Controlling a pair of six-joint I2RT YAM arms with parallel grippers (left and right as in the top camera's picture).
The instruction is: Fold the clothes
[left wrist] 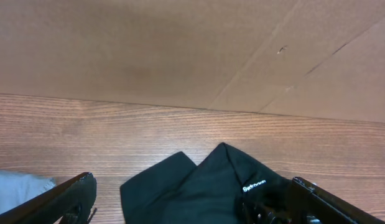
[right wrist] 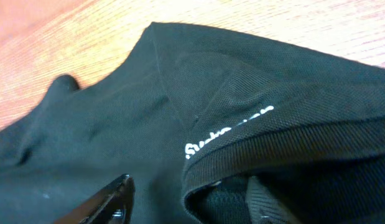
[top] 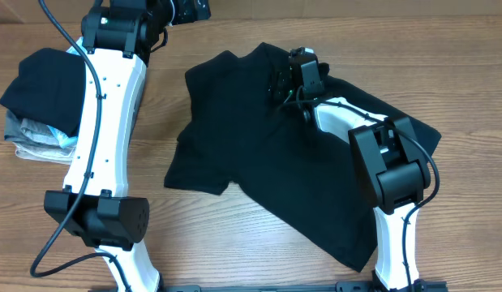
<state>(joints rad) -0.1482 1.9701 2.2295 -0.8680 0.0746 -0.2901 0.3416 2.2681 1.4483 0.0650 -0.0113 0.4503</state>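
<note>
Soft, finely knitted black T-shirt lies rumpled; left tool gapes, right tool grip unclear.

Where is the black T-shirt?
In the overhead view, the black T-shirt lies on the wooden table, right of centre, its collar under the right gripper.

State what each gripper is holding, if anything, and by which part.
The left gripper is open, holding nothing. The right gripper sits at the collar of the black T-shirt; a grip cannot be told.
</note>
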